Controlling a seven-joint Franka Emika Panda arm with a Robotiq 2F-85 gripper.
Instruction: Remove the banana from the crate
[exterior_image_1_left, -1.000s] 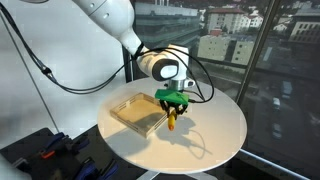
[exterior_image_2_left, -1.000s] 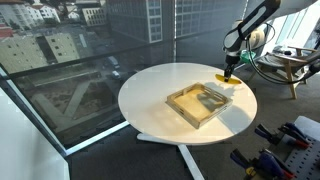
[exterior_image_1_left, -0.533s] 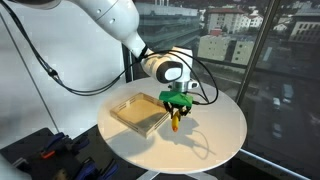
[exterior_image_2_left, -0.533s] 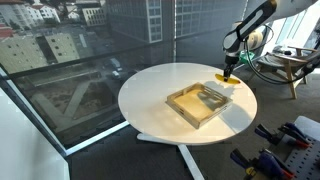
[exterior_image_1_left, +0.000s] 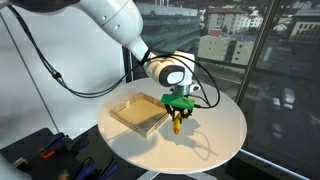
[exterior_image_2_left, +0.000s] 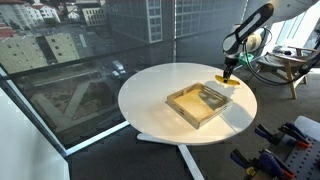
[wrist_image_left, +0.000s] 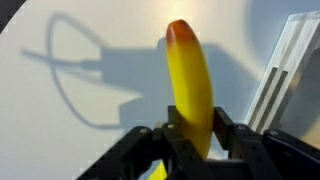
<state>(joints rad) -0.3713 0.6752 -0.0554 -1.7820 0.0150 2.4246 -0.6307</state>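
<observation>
Wrist view: black pincer (wrist_image_left: 195, 138) is clamped on the small curved yellow banana (wrist_image_left: 190, 80), jaws pressing on both sides of its middle. The orange-tinted tip points sideways, over the round white table (wrist_image_left: 60, 130). The banana is outside the shallow square light-wood crate (wrist_image_left: 292, 70); only a strip of the crate's wall shows at the right edge of this view, just beside the fruit. The banana and cable cast a shadow on the tabletop left of the banana. In an exterior view the banana (exterior_image_1_left: 174, 123) is held roughly level in the black-fingered pincer (exterior_image_1_left: 177, 112), just off the crate (exterior_image_1_left: 138, 114) corner and over bare table (exterior_image_1_left: 215, 135). Cannot tell whether the tip touches the surface. In an exterior view the banana (exterior_image_2_left: 226, 83) sits past the crate (exterior_image_2_left: 200, 104) on its far side, near the table (exterior_image_2_left: 150, 100) rim, pincer (exterior_image_2_left: 229, 74) directly above it. Nothing visible inside the crate in both exterior views.
</observation>
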